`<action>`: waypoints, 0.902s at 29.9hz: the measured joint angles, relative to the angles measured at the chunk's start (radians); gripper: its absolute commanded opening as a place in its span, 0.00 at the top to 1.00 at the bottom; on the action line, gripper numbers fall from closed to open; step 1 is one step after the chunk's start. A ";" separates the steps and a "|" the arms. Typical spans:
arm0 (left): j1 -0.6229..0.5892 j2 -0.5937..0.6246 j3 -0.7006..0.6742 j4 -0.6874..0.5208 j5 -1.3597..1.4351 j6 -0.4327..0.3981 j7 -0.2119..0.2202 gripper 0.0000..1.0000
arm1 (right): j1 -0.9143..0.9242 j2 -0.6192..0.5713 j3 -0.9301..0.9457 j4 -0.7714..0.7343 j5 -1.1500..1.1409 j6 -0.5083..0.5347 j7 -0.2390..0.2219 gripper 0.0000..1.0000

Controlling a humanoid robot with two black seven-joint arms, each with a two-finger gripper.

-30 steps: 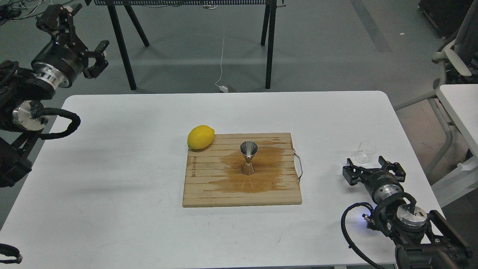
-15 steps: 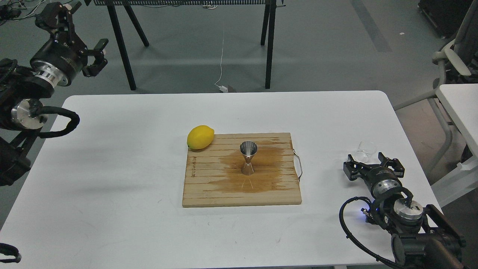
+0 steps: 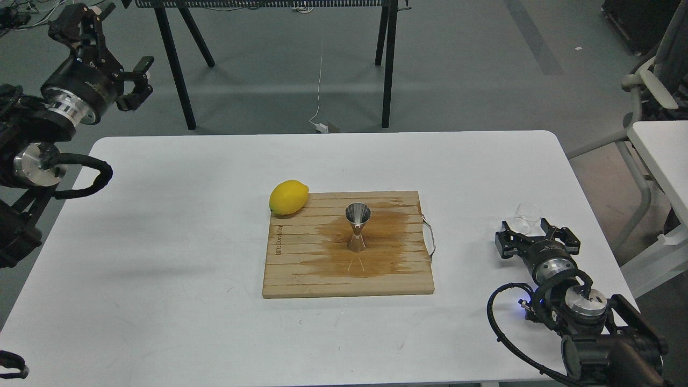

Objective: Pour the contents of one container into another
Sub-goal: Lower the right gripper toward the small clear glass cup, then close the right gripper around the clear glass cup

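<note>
Glass cup (image 3: pixel 527 216) sits between my spread right gripper (image 3: pixel 529 236) fingers, untouched; left gripper (image 3: pixel 102 54) spread, raised; jigger (image 3: pixel 357 226) upright on board (image 3: pixel 301 269).

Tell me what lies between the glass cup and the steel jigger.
In the head view, between the glass cup and the jigger: wet-stained cutting board, its metal handle, then bare white table.

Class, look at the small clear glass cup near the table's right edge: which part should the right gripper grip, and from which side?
Grip the small clear glass cup across its round side wall, coming level from the near side, where the open right gripper already sits. The cup stands upright, mouth up, with nothing crowding it.
</note>
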 measured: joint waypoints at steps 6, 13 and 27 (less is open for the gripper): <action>-0.001 0.001 0.000 0.000 0.000 0.000 0.000 0.01 | 0.003 0.000 -0.026 -0.020 0.000 0.017 0.000 0.44; -0.002 0.017 0.000 0.000 0.000 0.000 0.001 0.01 | 0.016 0.004 -0.034 -0.035 0.000 0.032 0.003 0.52; -0.002 0.023 0.000 0.000 -0.001 0.000 0.000 0.01 | 0.017 0.004 -0.034 -0.037 0.000 0.069 0.006 0.59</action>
